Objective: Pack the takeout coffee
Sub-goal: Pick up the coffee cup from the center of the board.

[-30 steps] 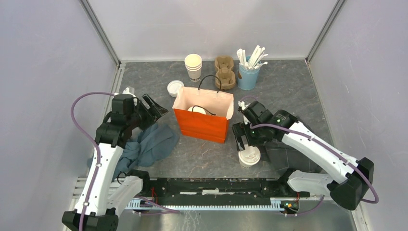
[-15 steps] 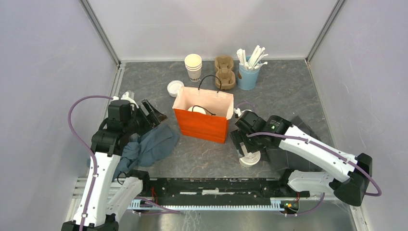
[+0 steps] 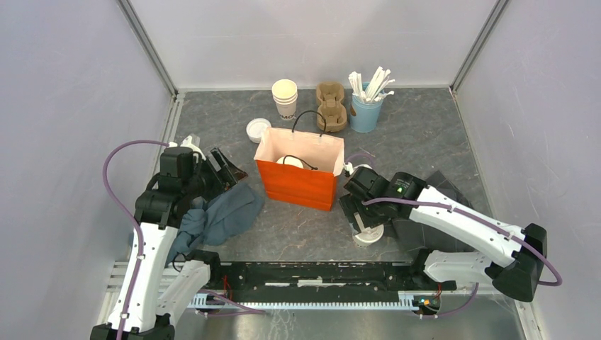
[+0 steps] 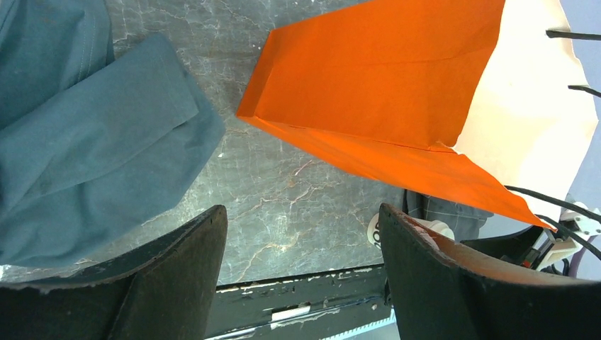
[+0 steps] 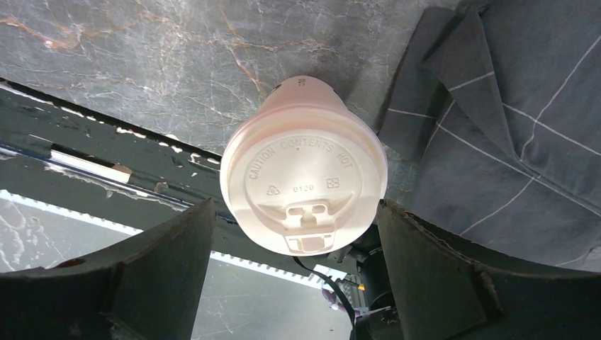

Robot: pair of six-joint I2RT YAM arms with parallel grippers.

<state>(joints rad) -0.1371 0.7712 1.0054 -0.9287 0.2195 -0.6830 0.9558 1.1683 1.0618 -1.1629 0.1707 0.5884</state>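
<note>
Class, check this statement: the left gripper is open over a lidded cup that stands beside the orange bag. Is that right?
Not quite: it is the right gripper, not the left, that is open over the lidded cup beside the orange bag. The right wrist view shows the cup between its spread fingers. The left gripper is open near the blue cloth.

A white-lidded cream paper cup (image 5: 303, 184) is filling the spread jaws of the right claw (image 5: 294, 207); a dark grey lined cloth (image 5: 510, 106) is lying just outside.
</note>
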